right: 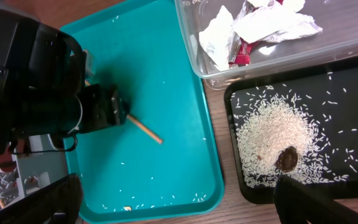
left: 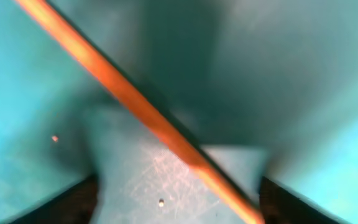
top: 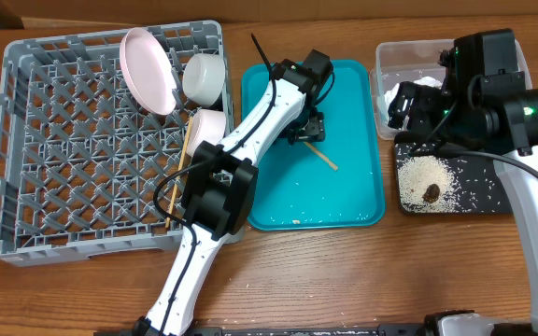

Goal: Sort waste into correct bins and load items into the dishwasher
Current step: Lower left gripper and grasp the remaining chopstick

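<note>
Above the teal tray (top: 344, 201), my left gripper (left: 179, 202) hangs low with its jaws apart, one dark finger (left: 67, 202) at each lower corner of the left wrist view. A wooden chopstick (left: 148, 118) runs slantwise across the gap between them, on the tray floor; I cannot tell whether either finger touches it. Overhead, one end lies hidden beneath the gripper and the other projects toward the tray's middle, bare floor all round and the raised rim well apart.

My right gripper (right: 176, 202) hovers with jaws wide and nothing between them, over the near left part of the clear tub. The black tray bears a heap of rice (right: 272, 134) with a brown lump (right: 286, 159) on it. Just beyond, the clear tub (right: 278, 59) holds crumpled wrappers (right: 253, 28); my right arm hides part of it.

Left of the teal tray stands the grey rack (top: 26, 140), holding a tilted pink plate (top: 149, 70), a bowl (top: 204, 77), a second bowl (top: 208, 126) partly hidden by my left arm, and a second chopstick (top: 185, 154). Stray grains dot the teal tray. All rests on a wooden table (top: 344, 280).
</note>
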You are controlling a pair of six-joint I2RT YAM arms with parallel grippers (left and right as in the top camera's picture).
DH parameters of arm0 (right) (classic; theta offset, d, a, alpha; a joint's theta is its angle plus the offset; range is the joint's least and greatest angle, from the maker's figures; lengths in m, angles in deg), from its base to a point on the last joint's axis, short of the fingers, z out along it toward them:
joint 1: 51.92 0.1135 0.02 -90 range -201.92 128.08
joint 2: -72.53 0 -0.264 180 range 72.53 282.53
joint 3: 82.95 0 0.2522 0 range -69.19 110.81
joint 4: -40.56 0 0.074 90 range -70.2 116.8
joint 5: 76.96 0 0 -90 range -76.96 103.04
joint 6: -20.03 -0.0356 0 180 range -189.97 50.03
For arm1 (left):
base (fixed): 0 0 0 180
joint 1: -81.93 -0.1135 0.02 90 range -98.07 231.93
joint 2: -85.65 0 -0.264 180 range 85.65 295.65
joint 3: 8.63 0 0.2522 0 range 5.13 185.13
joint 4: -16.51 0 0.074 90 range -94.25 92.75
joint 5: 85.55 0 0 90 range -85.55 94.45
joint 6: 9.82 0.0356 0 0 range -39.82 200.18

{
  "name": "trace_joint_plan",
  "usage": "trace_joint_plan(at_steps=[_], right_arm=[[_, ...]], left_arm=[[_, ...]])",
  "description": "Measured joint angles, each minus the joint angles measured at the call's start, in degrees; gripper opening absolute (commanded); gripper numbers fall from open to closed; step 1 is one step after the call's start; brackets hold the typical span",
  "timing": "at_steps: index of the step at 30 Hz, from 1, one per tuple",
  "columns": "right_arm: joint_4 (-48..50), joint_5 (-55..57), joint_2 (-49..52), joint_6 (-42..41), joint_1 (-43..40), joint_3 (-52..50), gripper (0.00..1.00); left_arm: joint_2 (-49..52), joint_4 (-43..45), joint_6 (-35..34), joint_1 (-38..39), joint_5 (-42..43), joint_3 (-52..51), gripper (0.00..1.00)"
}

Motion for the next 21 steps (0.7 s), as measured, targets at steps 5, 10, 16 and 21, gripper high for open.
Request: trace_joint_plan(at_steps=[5, 10, 16, 21], right_arm=[[-0.04, 0.02, 0.0, 0.0, 0.0, 0.0, 1.0], [-0.02, 0.02, 0.0, 0.0, 0.02, 0.0, 1.0], [-0.04, 0.0, 0.0, -0.02, 0.0, 0.0, 1.0], [-0.04, 0.0, 0.0, 0.0, 0.0, 0.0, 1.0]], left_arm=[[0.0, -1.4, -1.68, 0.04, 2.71, 0.0, 0.3], [0.0, -1.03, -3.21, 0.44, 4.57, 0.0, 0.09], [0.0, 0.55, -3.61, 1.03, 4.44, 0.0, 0.04], [0.42, -2.43, -1.9, 1.01, 3.96, 1.64, 0.04]])
